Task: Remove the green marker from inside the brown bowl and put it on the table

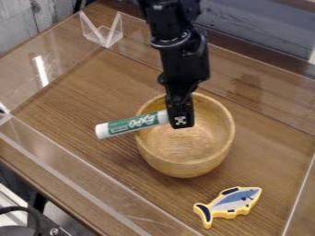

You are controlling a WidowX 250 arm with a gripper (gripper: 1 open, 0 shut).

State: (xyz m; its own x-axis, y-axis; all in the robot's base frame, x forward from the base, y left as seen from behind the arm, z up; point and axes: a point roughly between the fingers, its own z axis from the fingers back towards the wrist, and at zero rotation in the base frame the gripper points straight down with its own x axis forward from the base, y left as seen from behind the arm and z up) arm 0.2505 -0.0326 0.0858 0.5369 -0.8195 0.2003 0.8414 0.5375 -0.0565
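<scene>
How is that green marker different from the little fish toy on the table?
The green marker is a straight green cylinder with white lettering and a white end; the fish toy is flat, fish-shaped, blue and yellow. The marker is propped over the rim of the brown bowl, one end at the gripper; the fish toy lies flat on the table, touching nothing else. The marker looks longer. Both are small loose items beside the same bowl.

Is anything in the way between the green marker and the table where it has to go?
Only the bowl's rim. The claw is shut on the marker, which lies across the near-left rim of the bowl, its white end already sticking out above the table. The wood there is bare; the fish toy lies far off.
</scene>
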